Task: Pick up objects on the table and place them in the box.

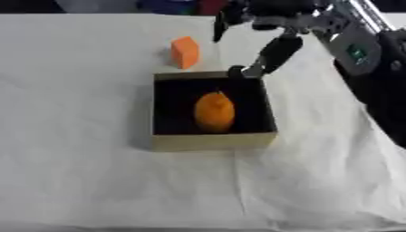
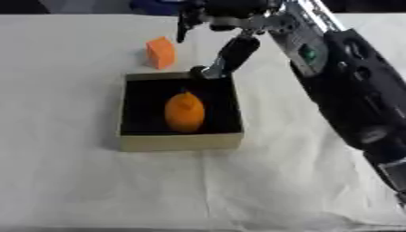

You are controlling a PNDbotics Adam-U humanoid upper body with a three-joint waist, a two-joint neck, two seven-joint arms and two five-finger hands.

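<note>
Right hand point(image 1: 266, 27) hangs open and empty above the box's point(image 1: 212, 141) far rim, orange fruit point(image 1: 214, 112) inside, orange block point(image 1: 185, 52) just left, likely next.

White-clothed table point(image 1: 79, 172): box point(image 1: 212, 140), orange block point(image 1: 185, 52)

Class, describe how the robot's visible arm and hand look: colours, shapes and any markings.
The right arm is bulky, rounded and mostly black, with a silver-grey section carrying a small green marking. Silver metal parts show near the wrist. The right hand has dark, slim, rounded fingers. No left arm shows.
</note>
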